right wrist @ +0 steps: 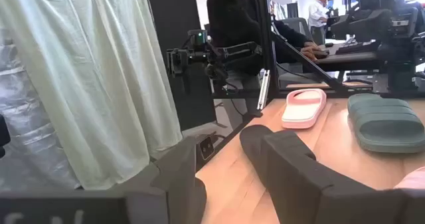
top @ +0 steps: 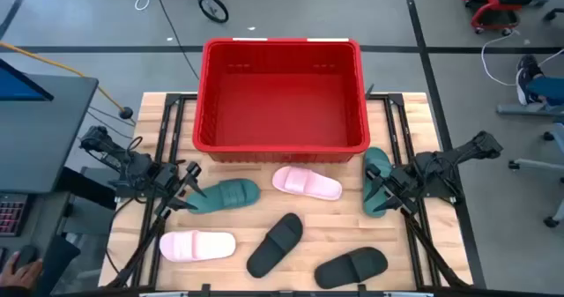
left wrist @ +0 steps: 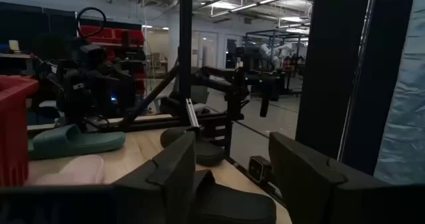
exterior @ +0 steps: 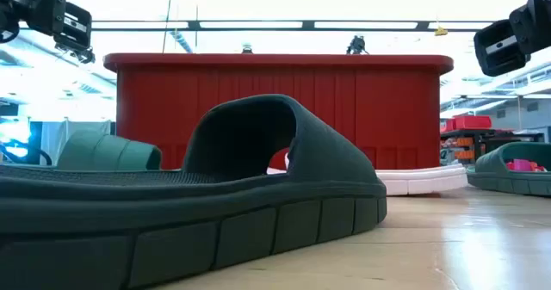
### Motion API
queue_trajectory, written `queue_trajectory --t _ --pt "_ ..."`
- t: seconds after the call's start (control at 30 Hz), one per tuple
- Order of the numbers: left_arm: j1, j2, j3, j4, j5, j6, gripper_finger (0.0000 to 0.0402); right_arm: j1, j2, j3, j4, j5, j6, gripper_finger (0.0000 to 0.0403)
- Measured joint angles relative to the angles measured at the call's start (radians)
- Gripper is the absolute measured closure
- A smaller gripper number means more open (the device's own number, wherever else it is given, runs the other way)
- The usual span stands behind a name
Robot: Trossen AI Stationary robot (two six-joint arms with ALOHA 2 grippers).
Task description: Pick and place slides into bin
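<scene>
The red bin stands at the table's far middle. Six slides lie sole-down on the table in front of it: a green one, a pink one, a green one, a pink one and two black ones. My left gripper is open and hangs above the table just left of the left green slide; it also shows in the left wrist view. My right gripper is open over the near end of the right green slide, clear of it; it also shows in the right wrist view.
The bin's inside shows bare red floor. In the low view a black slide fills the foreground, and both grippers hang high at the upper corners. A person sits beyond the table's left side. Bare wood shows between the slides.
</scene>
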Motion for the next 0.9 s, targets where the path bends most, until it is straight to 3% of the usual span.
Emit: queue_trajectory --t 0.9 --pt "0.000 0.000 0.000 0.000 0.000 0.000 0.0210 0.000 0.000 0.000 0.000 0.000 0.000 0.0227"
